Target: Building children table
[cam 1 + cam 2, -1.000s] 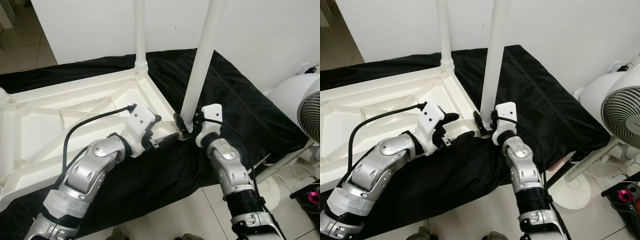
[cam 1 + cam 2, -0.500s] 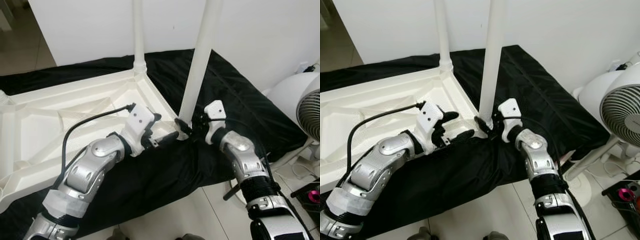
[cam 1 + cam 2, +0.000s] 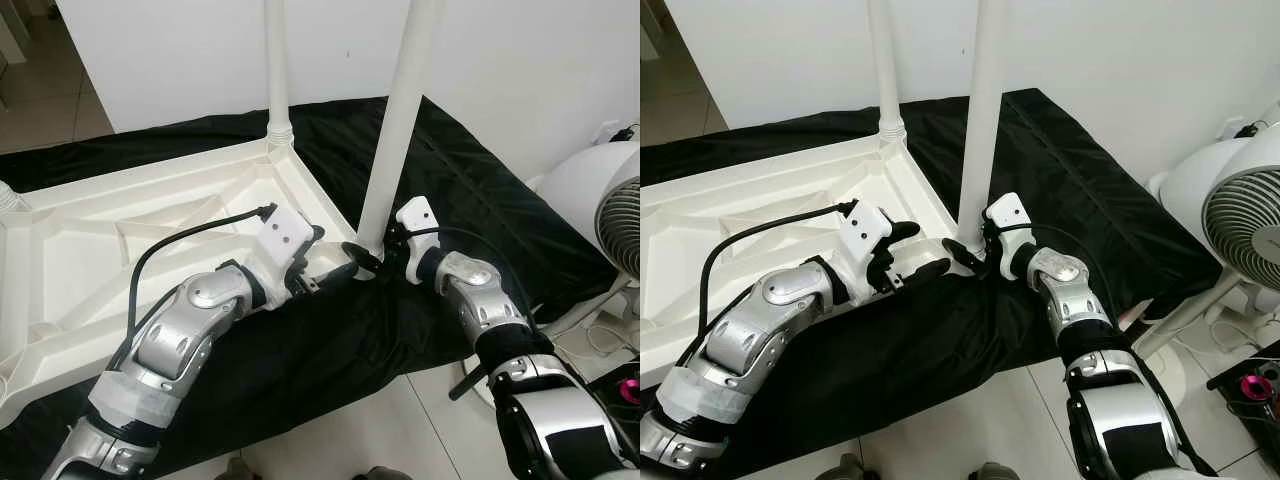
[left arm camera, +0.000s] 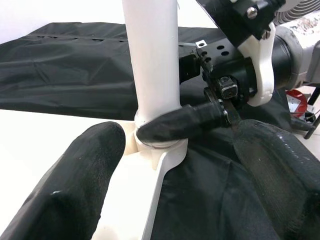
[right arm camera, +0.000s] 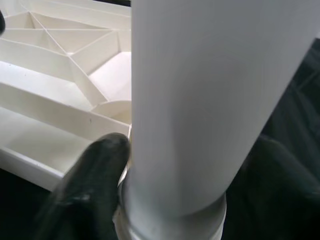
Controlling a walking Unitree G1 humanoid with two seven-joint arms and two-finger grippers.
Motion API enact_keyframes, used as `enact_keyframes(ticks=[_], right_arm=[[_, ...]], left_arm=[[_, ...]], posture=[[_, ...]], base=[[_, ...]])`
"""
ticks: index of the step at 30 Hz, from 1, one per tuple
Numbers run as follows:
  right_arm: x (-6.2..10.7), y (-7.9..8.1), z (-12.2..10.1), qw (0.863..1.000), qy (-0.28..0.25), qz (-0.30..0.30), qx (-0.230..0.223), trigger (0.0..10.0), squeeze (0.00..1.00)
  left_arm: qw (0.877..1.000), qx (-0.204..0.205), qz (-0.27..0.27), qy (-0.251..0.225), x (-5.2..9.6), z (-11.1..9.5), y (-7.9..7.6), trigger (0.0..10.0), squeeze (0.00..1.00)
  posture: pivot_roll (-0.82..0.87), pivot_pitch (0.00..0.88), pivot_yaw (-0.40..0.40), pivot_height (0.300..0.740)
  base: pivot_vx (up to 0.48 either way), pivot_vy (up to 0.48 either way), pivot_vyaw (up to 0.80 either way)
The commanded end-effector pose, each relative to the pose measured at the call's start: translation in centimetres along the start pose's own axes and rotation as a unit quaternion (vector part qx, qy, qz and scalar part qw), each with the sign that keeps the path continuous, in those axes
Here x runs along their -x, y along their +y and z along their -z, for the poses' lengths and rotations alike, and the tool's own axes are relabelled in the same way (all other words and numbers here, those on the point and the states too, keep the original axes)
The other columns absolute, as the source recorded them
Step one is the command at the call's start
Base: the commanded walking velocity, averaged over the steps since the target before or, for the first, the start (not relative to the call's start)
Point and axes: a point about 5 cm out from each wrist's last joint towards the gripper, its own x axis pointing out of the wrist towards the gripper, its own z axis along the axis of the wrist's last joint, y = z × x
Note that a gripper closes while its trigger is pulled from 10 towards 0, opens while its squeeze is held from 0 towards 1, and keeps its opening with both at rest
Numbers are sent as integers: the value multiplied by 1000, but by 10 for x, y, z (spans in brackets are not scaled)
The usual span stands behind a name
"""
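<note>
A white table top (image 3: 120, 240) lies upside down on a black cloth (image 3: 480, 200). Two white legs stand upright in its corner sockets: a far leg (image 3: 277, 70) and a near leg (image 3: 395, 120). My right gripper (image 3: 368, 252) is shut on the near leg's base, one finger (image 5: 85, 185) on each side of it. My left gripper (image 3: 335, 255) is open just left of it, its fingers (image 4: 75, 185) straddling the table corner and the socket (image 4: 157, 150) without closing.
A white standing fan (image 3: 610, 210) is close on the right, with cables and a pink object (image 3: 625, 390) on the tiled floor beside it. A white wall runs behind the cloth. The cloth's near edge drops to the floor (image 3: 330, 450).
My right arm has swung outward to the right and its wrist has turned, with the gripper still at the near leg's base. The left gripper has barely moved.
</note>
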Motion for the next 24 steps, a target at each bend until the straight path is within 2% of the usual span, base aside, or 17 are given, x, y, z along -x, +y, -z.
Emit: enact_keyframes(ticks=[1,2,11,12,17,19,23,24], right_arm=[[-1,-1,-2,1000,-3,-6,4,706,0],[-1,-2,0,1000,-3,-8,2,0,0],[6,1,10,1000,-3,-5,-10,0,0],[8,3,12,1000,-5,0,-17,10000,0],[10,8,16,999,-15,18,-37,10000,0],[6,12,18,996,-6,72,-56,10000,0],[4,14,18,994,-1,88,-61,10000,0],[1,19,16,991,-3,112,-74,10000,0]], left_arm=[[999,-2,45,7,1,1,-5,10000,0],[999,-2,44,7,1,1,-5,10000,0],[999,1,44,7,1,2,-7,10000,0],[999,2,45,8,1,2,-8,10000,0],[999,6,45,6,1,2,-10,10000,0],[999,7,44,8,2,3,-10,10000,0],[999,7,44,9,2,3,-10,10000,0],[999,9,42,9,3,4,-10,10000,0]], posture=[[-69,0,47,740],[-67,0,44,740],[-74,0,39,740],[-74,0,33,740],[-71,0,24,740],[-67,0,17,740],[-67,0,17,740],[-65,0,11,740]], base=[[0,0,0],[0,0,0],[0,0,0],[0,0,0],[0,0,0],[0,0,0],[0,0,0],[0,0,0]])
